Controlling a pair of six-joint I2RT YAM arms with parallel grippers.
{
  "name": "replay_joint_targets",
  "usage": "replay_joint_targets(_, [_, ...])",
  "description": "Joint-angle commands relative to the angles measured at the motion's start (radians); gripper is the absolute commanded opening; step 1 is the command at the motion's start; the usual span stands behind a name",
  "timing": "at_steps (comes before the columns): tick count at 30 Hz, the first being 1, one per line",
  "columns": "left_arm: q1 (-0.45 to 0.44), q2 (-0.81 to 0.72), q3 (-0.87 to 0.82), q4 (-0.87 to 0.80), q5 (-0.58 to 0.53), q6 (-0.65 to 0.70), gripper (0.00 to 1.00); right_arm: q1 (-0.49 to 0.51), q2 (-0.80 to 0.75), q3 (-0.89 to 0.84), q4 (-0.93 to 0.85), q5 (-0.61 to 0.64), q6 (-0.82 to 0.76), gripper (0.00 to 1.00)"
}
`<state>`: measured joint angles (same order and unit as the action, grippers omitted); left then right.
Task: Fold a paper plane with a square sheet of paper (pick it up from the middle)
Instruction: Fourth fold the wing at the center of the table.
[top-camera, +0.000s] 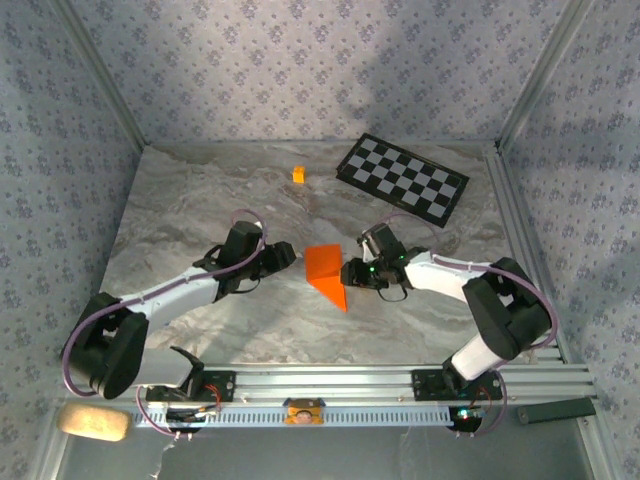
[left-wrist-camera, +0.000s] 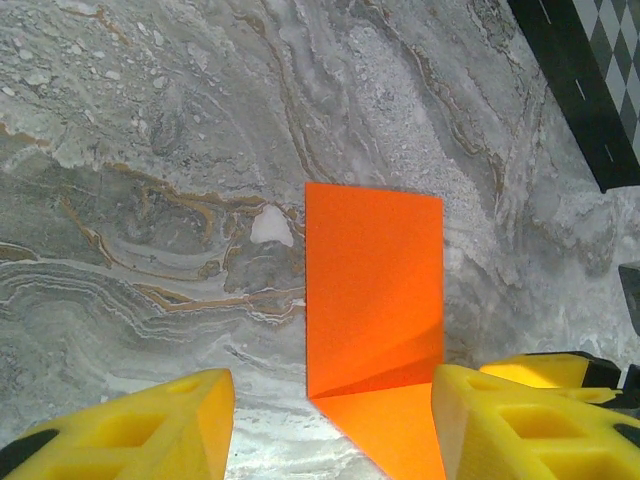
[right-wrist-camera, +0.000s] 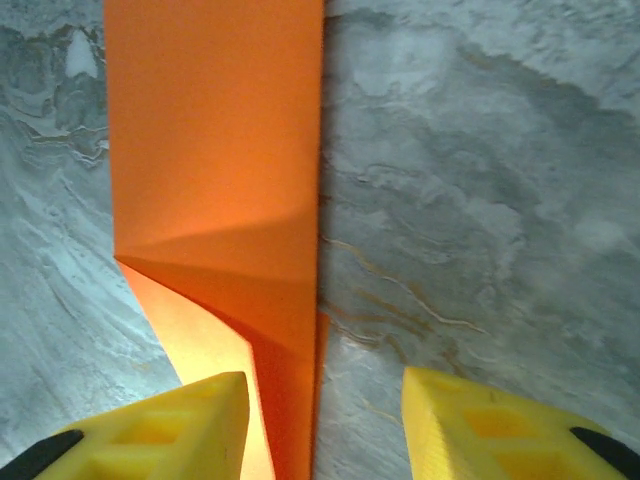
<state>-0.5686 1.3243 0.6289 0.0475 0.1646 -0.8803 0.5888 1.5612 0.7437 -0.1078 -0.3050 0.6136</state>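
The square sheet of paper (top-camera: 326, 272) lies mid-table, bright orange and partly folded, one end squared and the other tapering to a point toward the near right. My left gripper (top-camera: 289, 257) sits just left of it, open. In the left wrist view the paper (left-wrist-camera: 375, 290) runs up from between the yellow fingers (left-wrist-camera: 150, 425), with a diagonal crease across it. My right gripper (top-camera: 349, 273) is at the paper's right edge, also open. In the right wrist view a raised folded edge of the paper (right-wrist-camera: 220, 150) stands between the spread jaws, close to the left finger (right-wrist-camera: 180, 425).
A black-and-white checkered board (top-camera: 402, 177) lies at the back right. A tiny orange-yellow cube (top-camera: 298, 174) sits at the back centre. The aluminium rail (top-camera: 380, 382) with the arm bases runs along the near edge, and frame posts stand at the corners.
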Motion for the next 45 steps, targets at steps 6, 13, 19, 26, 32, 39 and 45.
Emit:
replay_joint_targets(6, [0.007,0.031,0.018,-0.010,0.031,-0.017,0.54,-0.009,0.007,0.011,0.049,-0.060,0.007,0.44])
replay_joint_targets(13, [0.010,0.075,0.037,-0.004,0.067,-0.026,0.54,-0.016,0.064,0.043,0.063,-0.109,0.008,0.31])
replay_joint_targets(19, [0.014,0.114,0.054,0.002,0.100,-0.029,0.53,-0.016,0.073,0.052,0.077,-0.141,0.008,0.22])
replay_joint_targets(26, [0.026,0.150,0.075,-0.001,0.137,-0.037,0.53,-0.020,0.062,0.051,0.063,-0.164,-0.010,0.07])
replay_joint_targets(32, [0.042,0.195,0.081,0.059,0.215,-0.069,0.55,-0.027,0.035,0.043,0.069,-0.188,-0.018,0.04])
replay_joint_targets(39, [0.044,0.240,0.110,0.076,0.263,-0.077,0.58,-0.044,-0.002,0.017,0.122,-0.255,-0.015,0.02])
replay_joint_targets(45, [0.045,0.294,0.135,0.101,0.298,-0.099,0.58,-0.050,-0.009,0.004,0.145,-0.279,-0.014,0.02])
